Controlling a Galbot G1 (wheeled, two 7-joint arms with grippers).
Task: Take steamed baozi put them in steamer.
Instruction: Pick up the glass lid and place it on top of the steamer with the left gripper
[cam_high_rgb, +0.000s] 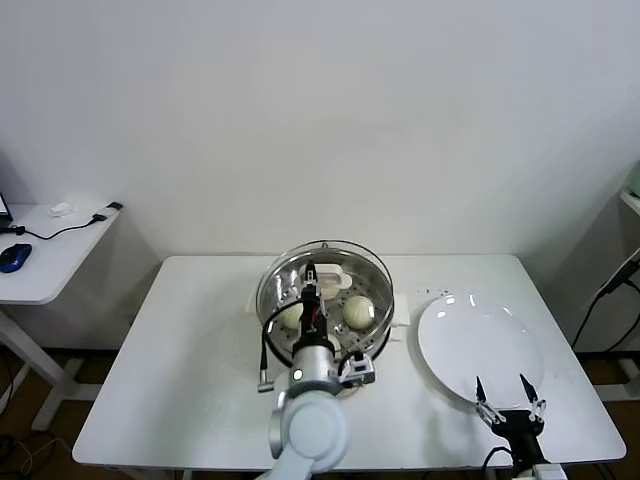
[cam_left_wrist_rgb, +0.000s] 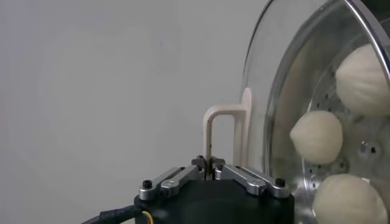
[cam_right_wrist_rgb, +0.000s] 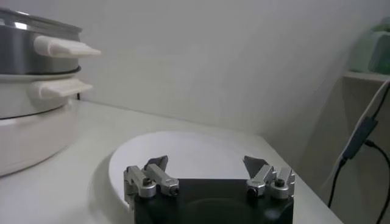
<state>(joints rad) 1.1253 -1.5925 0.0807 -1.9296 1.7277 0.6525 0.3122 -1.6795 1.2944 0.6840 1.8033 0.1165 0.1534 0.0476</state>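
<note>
The steamer (cam_high_rgb: 383, 283) stands at the middle of the white table, and a round glass lid (cam_high_rgb: 325, 250) sits over it. My left gripper (cam_high_rgb: 313, 291) is shut on the lid's white handle (cam_left_wrist_rgb: 220, 119), its jaws pinched on the thin handle bar. Four steamed baozi (cam_left_wrist_rgb: 317, 135) (cam_left_wrist_rgb: 365, 79) (cam_left_wrist_rgb: 350, 198) lie on the perforated tray and show through the glass; all of them (cam_high_rgb: 358, 310) (cam_high_rgb: 288, 316) show at least partly in the head view. I cannot tell whether the lid rests on the rim. My right gripper (cam_high_rgb: 505, 387) is open at the near edge of the white plate (cam_high_rgb: 480, 340), holding nothing.
The plate (cam_right_wrist_rgb: 195, 152) is bare and lies right of the steamer (cam_right_wrist_rgb: 30, 55), whose white side handles (cam_right_wrist_rgb: 61, 47) point toward it. A side table (cam_high_rgb: 45, 265) with a mouse and cables stands at the far left. A cable hangs by a shelf at the right.
</note>
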